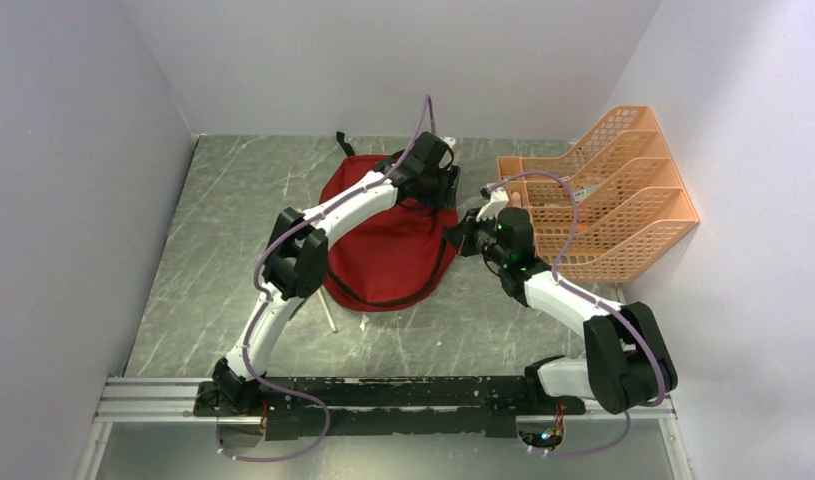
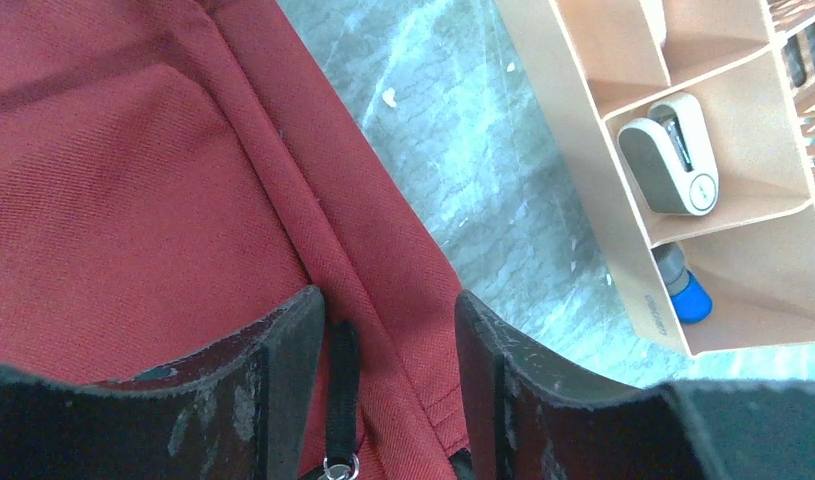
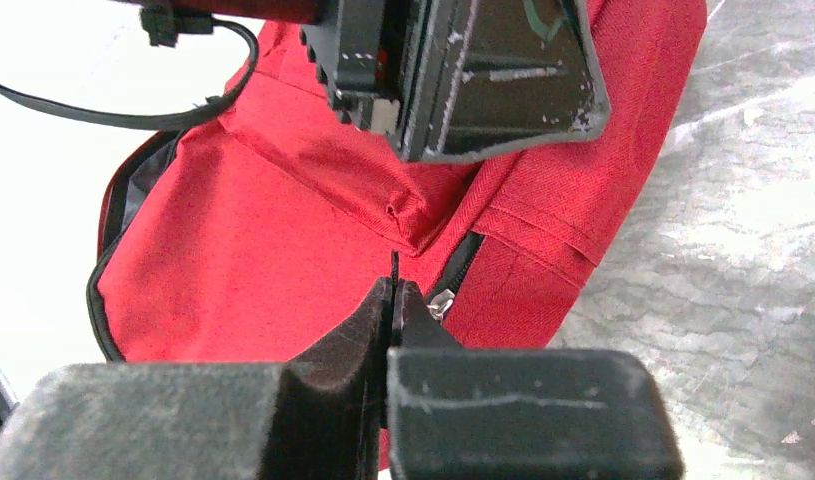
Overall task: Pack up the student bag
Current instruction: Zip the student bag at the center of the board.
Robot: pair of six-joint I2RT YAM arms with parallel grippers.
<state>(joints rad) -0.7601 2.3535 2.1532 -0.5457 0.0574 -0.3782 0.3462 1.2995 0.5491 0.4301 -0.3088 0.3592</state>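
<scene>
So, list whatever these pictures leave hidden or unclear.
- Bag, far end: top view, the left arm covers it.
- Blue-tipped thing in the file rack: left wrist view, a divider hides most of it.
- Black strip pinched in the right jaws: right wrist view, too thin to tell what it belongs to.
- Rack contents: top view, too small.

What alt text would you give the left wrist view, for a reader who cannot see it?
Two dark fingers stand apart over a seam of the red student bag, with a black zipper pull between them. At right, on the grey table, an orange file organizer holds a grey stapler-like object and a blue-capped item.
</scene>
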